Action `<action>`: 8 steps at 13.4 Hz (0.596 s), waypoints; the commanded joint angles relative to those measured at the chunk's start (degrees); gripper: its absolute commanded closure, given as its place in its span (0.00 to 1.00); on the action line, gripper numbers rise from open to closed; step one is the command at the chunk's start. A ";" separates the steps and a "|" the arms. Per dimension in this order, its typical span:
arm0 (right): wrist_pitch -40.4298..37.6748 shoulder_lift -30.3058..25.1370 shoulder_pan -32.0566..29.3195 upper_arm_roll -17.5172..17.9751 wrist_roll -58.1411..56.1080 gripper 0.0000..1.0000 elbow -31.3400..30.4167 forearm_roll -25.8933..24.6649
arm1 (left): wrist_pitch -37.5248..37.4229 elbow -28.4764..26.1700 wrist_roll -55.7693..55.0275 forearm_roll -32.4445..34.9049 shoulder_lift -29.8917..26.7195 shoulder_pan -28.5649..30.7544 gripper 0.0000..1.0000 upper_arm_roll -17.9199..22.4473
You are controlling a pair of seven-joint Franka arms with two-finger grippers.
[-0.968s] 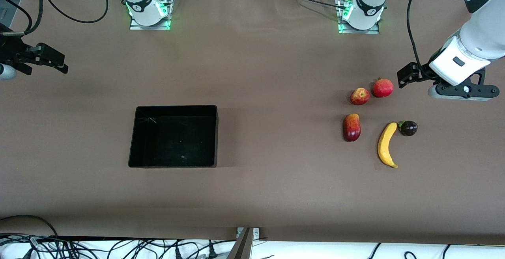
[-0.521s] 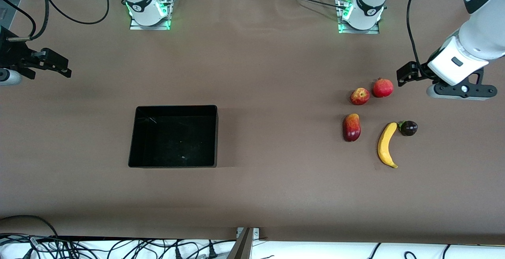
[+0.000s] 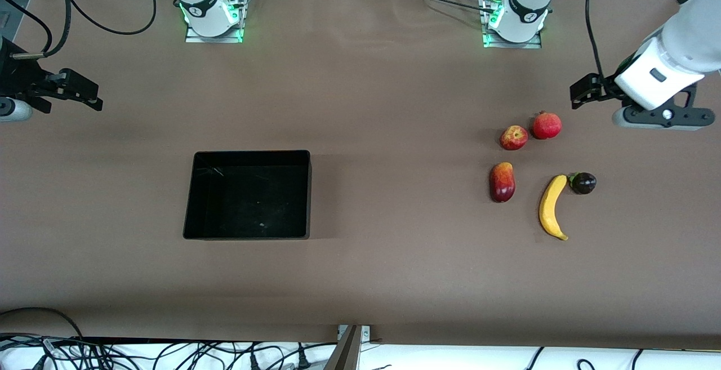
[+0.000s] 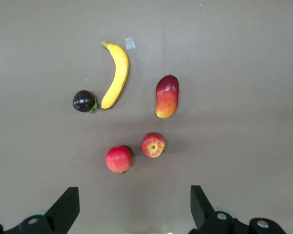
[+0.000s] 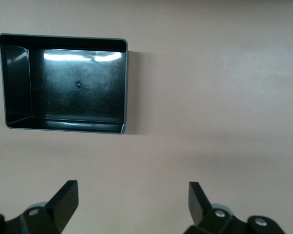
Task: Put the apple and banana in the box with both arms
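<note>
Nothing is yet grasped: the apple (image 3: pixel 513 137) and banana (image 3: pixel 552 207) are left on the worktop (image 3: pixel 394 105), well apart from the box (image 3: pixel 248 194); the left gripper (image 4: pixel 132 212) and right gripper (image 5: pixel 132 207) are held spread; a descent onto the apple is called for.

one box (image 3: pixel 192 195), five fruits – one banana (image 3: pixel 552 206), one apple (image 3: pixel 513 137)

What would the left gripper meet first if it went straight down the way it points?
Probably bare table: the open left gripper points at brown surface just short of the crowned red fruit and apple.
</note>
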 commanded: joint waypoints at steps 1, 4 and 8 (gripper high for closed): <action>-0.28 -0.05 0.10 -0.10 -0.54 0.00 0.70 0.40 | 0.65 0.54 -3.35 0.63 -0.13 -0.05 0.00 -0.66; -0.19 -0.05 0.10 -0.10 -0.54 0.00 0.70 0.40 | 0.74 0.72 -4.95 0.54 -0.13 -0.58 0.00 -1.01; -0.28 -0.05 0.10 -0.10 -0.46 0.00 0.52 0.75 | 0.21 0.81 -5.39 0.37 -0.22 -0.05 0.00 -1.01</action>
